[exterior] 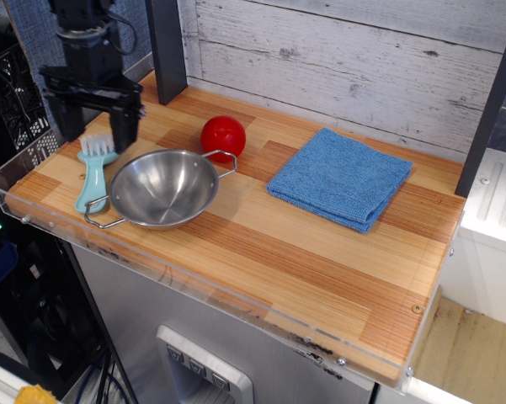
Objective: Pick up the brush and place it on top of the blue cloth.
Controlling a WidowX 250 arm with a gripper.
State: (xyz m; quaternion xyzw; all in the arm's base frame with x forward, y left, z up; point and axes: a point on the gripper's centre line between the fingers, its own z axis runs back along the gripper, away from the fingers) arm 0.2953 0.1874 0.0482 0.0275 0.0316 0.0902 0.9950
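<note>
The light-teal brush (93,174) lies flat at the left end of the wooden table, white bristles at its far end, just left of the steel bowl. My black gripper (97,136) hangs open right over the bristle head, one finger on each side of it, low and close above the wood. It holds nothing. The folded blue cloth (340,178) lies flat at the right back of the table, far from the gripper.
A steel bowl (162,188) with wire handles stands beside the brush. A red ball (223,137) sits behind the bowl. A clear plastic rim (8,181) edges the table's left and front. A dark post (168,46) stands at the back left.
</note>
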